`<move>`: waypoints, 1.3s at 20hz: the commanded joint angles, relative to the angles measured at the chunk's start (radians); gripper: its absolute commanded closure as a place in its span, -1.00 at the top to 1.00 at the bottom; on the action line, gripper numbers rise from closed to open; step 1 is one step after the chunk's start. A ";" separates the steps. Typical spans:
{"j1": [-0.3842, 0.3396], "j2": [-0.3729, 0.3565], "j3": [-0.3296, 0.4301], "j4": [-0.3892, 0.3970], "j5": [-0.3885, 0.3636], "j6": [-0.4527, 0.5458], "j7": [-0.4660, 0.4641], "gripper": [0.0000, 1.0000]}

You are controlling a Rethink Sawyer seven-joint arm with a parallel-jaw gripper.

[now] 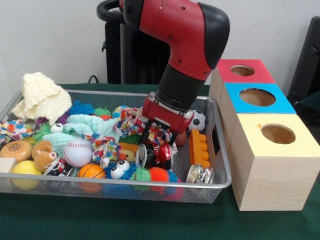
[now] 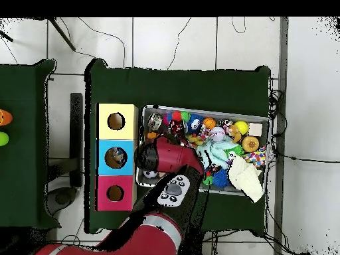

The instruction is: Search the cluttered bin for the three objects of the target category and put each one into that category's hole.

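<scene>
In the front view my gripper point(image 1: 158, 150) hangs low over the middle of the wire bin point(image 1: 222, 182). Its black fingers point(image 1: 144, 138) stand at the two ends of a red drink can point(image 1: 159, 156) that lies on its side, and they are open around it. A crushed silver can point(image 1: 200, 174) lies at the bin's front right corner, also seen from overhead as the silver can point(image 2: 155, 120). Beside the bin stand three boxes with round holes: red box point(image 1: 252, 64), blue box point(image 1: 280, 106), yellow box point(image 1: 300, 145). In the overhead view the arm hides the gripper.
The bin is packed with toys: baseball point(image 1: 77, 152), basketball point(image 1: 91, 171), soccer ball point(image 1: 198, 120), orange block point(image 1: 198, 147), cream knitted hat point(image 1: 42, 95), bear point(image 1: 44, 155), spiky balls point(image 1: 159, 174). From overhead the boxes point(image 2: 116, 158) line the bin's left side.
</scene>
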 commanded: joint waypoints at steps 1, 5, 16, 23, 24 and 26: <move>-0.016 -0.014 -0.004 -0.044 0.092 0.197 0.218 1.00; -0.011 -0.010 -0.010 -0.057 0.110 0.223 0.224 1.00; 0.029 0.022 -0.032 -0.060 0.167 0.205 0.253 1.00; -0.056 0.252 0.144 -0.056 0.122 -0.279 0.219 1.00; -0.064 0.281 0.157 -0.070 0.117 -0.316 0.213 1.00; -0.084 0.333 0.179 -0.111 0.102 -0.361 0.181 1.00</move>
